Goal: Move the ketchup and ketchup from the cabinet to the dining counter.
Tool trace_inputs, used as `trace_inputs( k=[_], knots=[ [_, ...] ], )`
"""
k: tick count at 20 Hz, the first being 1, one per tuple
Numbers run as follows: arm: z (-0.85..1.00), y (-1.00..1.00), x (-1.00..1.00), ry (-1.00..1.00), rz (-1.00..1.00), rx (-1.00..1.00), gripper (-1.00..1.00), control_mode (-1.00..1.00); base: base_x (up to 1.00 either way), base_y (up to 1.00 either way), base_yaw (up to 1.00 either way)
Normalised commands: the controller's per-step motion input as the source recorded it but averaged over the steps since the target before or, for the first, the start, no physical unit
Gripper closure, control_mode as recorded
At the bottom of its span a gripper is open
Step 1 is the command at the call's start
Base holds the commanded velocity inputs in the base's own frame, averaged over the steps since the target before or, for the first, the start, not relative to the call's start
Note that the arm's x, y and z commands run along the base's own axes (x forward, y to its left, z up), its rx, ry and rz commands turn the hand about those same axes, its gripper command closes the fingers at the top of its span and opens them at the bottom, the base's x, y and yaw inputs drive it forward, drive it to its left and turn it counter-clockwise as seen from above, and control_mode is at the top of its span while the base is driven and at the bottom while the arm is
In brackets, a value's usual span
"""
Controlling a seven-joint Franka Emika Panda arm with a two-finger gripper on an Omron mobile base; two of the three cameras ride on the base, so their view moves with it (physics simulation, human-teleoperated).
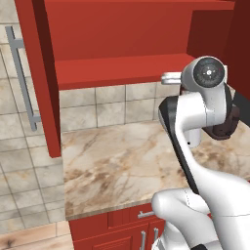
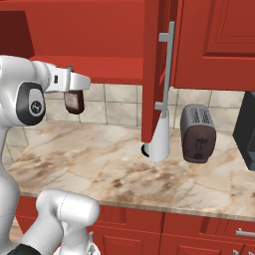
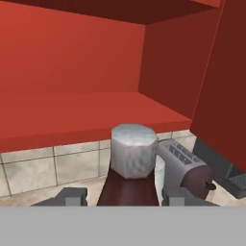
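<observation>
With the gripper [image 3: 126,194] clenched on the ketchup [image 3: 130,166], dark body between both finger tips and pale grey cap foremost in the hand view, treat this as the carry-out stage. Seen from the right base view as a small dark bottle [image 2: 73,102] hanging under the hand, outside the cabinet [image 1: 122,68], just in front of and a little below its red shelf [image 3: 72,115], over the marbled worktop [image 1: 122,156] with tiles behind. Hard to tell whether upright or tilted.

Probably best done so:
- Hold the clamp as firm as it is; no loosening before the dining counter is underneath.
- Draw straight back from the shelf edge first, then turn, so cap and neck stay off the shelf lip.
- Mind the open door [image 2: 152,74] and its silver handle [image 2: 165,69] on the right, and the toaster [image 2: 199,133] near on the worktop beyond it.
- Swing slowly: narrow bottle, gripped high, likely to pivot between the pads.
- Set down upright, release only once resting.
</observation>
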Motion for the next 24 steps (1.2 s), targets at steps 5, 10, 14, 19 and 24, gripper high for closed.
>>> trace_inputs(
  k=[5,10,14,19,24],
  knots=[
    [0.0,0.0,0.0,0.0,0.0,0.0,1.0,-1.0,0.0,0.0,0.0],
    [0.0,0.0,0.0,0.0,0.0,0.0,1.0,-1.0,0.0,0.0,0.0],
    [0.0,0.0,0.0,0.0,0.0,0.0,1.0,1.0,0.0,0.0,0.0],
    [0.0,0.0,0.0,0.0,0.0,0.0,1.0,1.0,0.0,0.0,0.0],
    [0.0,0.0,0.0,0.0,0.0,0.0,1.0,1.0,-0.26,-0.01,-0.02]
  ],
)
